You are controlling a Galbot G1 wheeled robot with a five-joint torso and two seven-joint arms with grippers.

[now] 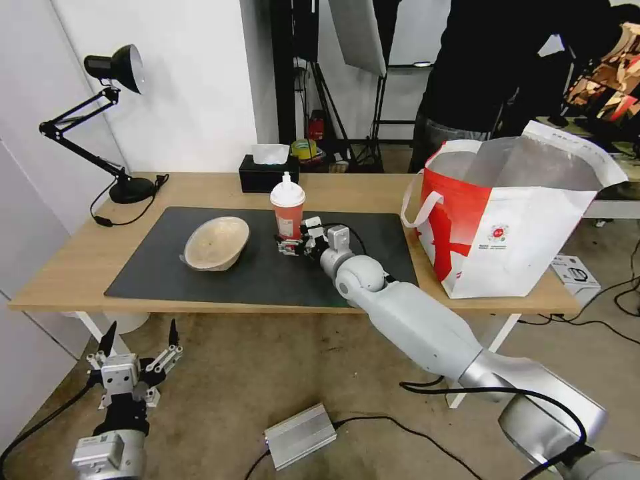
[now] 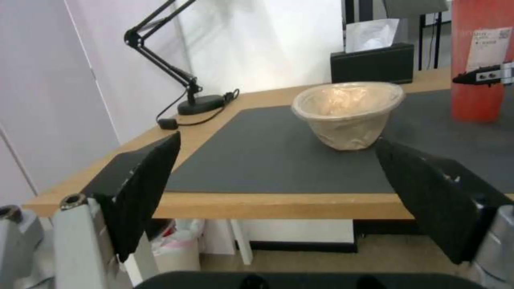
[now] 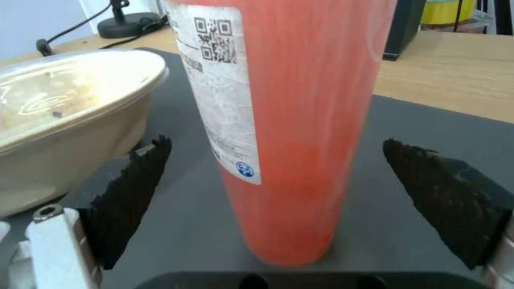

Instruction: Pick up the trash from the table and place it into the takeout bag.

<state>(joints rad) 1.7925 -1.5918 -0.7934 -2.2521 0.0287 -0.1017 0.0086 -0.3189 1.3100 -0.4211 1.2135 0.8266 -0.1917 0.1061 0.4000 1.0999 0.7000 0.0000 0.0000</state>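
red drink cup point(image 1: 287, 212) upright mid-mat, bare mat around, beige bowl point(image 1: 216, 243) near | right gripper point(image 1: 291, 244) spread wide, flanking cup base, untouched | left gripper point(image 1: 140, 343) spread, parked below tabletop point(image 1: 200, 181) edge | takeout bag point(image 1: 507, 220) agape at far-right end

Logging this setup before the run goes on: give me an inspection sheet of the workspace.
Surface: table, dark mat.
Job's things: red cup upright on mat; beige bowl beside it; takeout bag open at table's right end.
Clutter: tissue box, desk lamp.
Grippers: right pincer open around the cup's base; left pincer open, below table edge.
Cables: lamp cord; floor cable.
Surroundings: grey box on floor.
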